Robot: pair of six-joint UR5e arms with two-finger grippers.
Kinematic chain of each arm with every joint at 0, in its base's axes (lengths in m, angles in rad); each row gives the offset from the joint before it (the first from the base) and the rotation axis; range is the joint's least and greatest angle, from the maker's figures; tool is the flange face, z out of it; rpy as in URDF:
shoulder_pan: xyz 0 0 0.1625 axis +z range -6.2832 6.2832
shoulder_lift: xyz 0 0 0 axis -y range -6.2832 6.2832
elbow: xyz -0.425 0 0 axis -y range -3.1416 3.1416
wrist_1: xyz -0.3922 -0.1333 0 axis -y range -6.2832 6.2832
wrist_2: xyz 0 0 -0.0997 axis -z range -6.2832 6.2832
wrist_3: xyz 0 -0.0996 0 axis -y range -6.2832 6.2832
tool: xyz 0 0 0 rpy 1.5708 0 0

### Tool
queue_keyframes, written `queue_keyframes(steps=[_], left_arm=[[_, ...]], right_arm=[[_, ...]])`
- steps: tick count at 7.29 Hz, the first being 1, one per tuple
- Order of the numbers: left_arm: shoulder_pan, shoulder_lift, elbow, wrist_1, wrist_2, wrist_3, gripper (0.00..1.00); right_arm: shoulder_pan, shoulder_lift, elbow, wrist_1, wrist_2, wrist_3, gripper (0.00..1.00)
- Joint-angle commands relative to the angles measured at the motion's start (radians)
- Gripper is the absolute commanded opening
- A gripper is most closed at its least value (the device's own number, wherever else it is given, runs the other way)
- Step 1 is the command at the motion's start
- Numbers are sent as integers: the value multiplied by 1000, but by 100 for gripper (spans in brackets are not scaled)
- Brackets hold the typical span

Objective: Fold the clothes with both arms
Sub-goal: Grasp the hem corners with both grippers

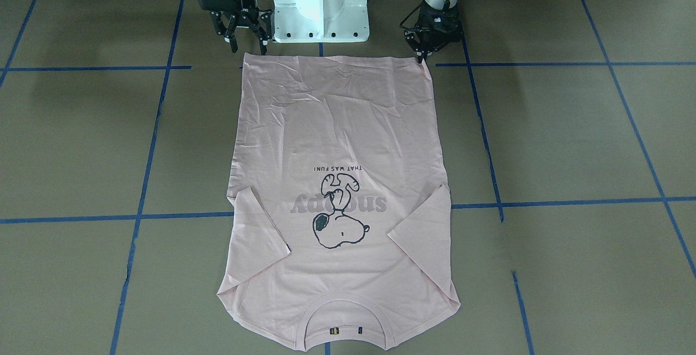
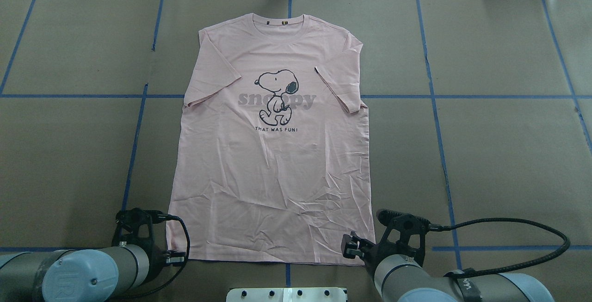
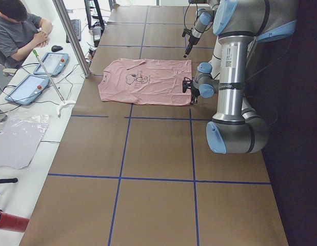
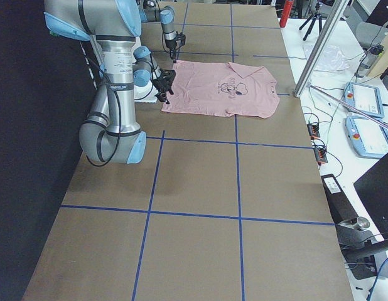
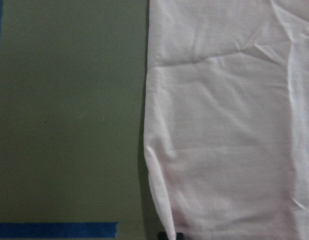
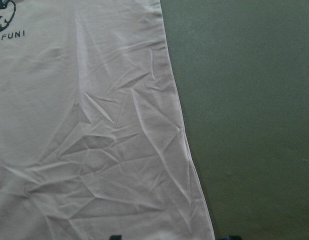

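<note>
The pale pink T-shirt lies flat with the dog print up, collar far from the robot and both sleeves folded in over the body. My left gripper sits at the near-left hem corner, its fingers drawn together to a point on the cloth. Two dark tips show at that corner in the left wrist view. My right gripper stands open over the other hem corner; its two tips straddle the shirt edge in the right wrist view.
The white pedestal base stands between the arms, just behind the hem. Blue tape lines cross the brown table cover. A person sits at a side desk with tablets beyond a metal pole.
</note>
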Motion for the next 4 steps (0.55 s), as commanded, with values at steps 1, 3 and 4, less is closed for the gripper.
queue_keyframes(steps=[1, 3, 4], left_arm=[[1, -5, 1, 0, -2, -1, 0], [1, -11, 1, 0, -2, -1, 0], [1, -13, 1, 0, -2, -1, 0]], right_arm=[[-57, -2, -62, -3, -17, 74, 61], [-60, -4, -81, -3, -19, 77, 53], [-60, -4, -86, -3, -19, 76, 51]])
